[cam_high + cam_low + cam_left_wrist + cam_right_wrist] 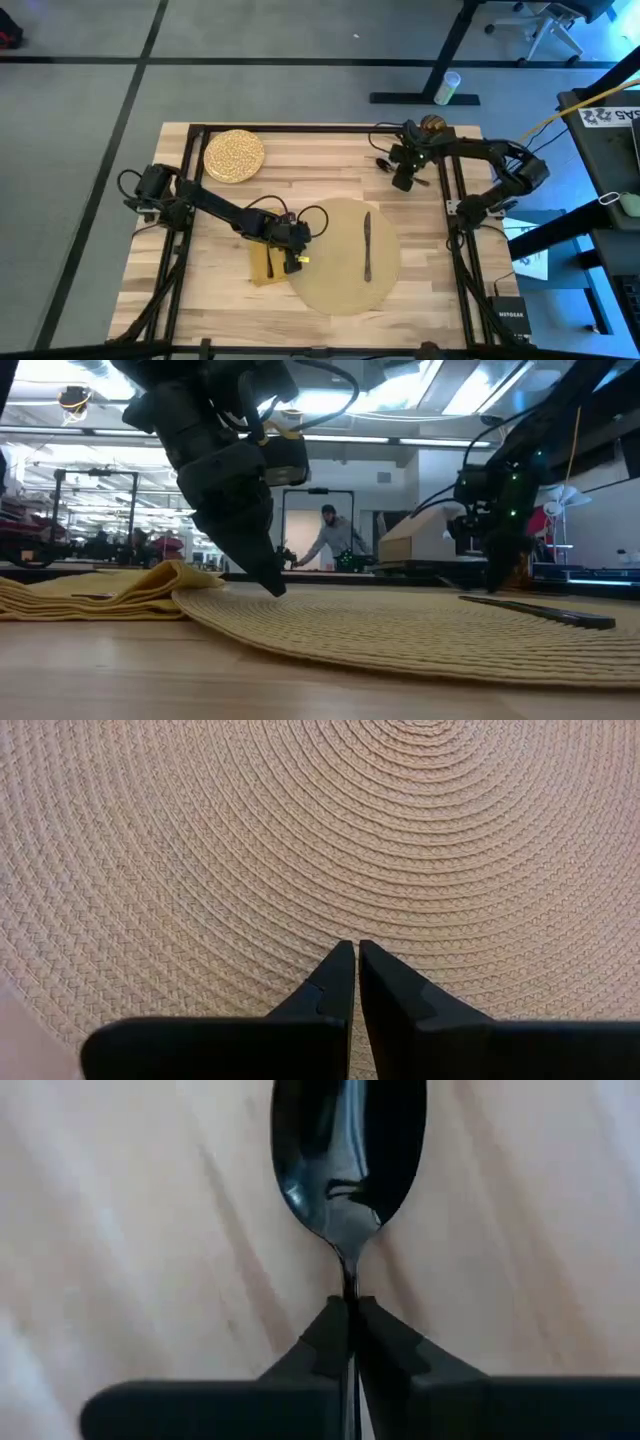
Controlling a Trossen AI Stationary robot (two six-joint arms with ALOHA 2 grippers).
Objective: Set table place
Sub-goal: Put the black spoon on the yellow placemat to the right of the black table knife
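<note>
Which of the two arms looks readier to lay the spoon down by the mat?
The right, most likely. The right gripper is already shut on the spoon near the table's far right corner. The left gripper is shut and empty, down at the placemat's left edge beside the napkin.

Grey floor (90,100) crossed by dark lines surrounds the work area. A black desk base (425,97) and a white office chair (545,25) stand beyond. Bright ceiling lights (400,400) shine; a person (330,540) leans over a far bench.
</note>
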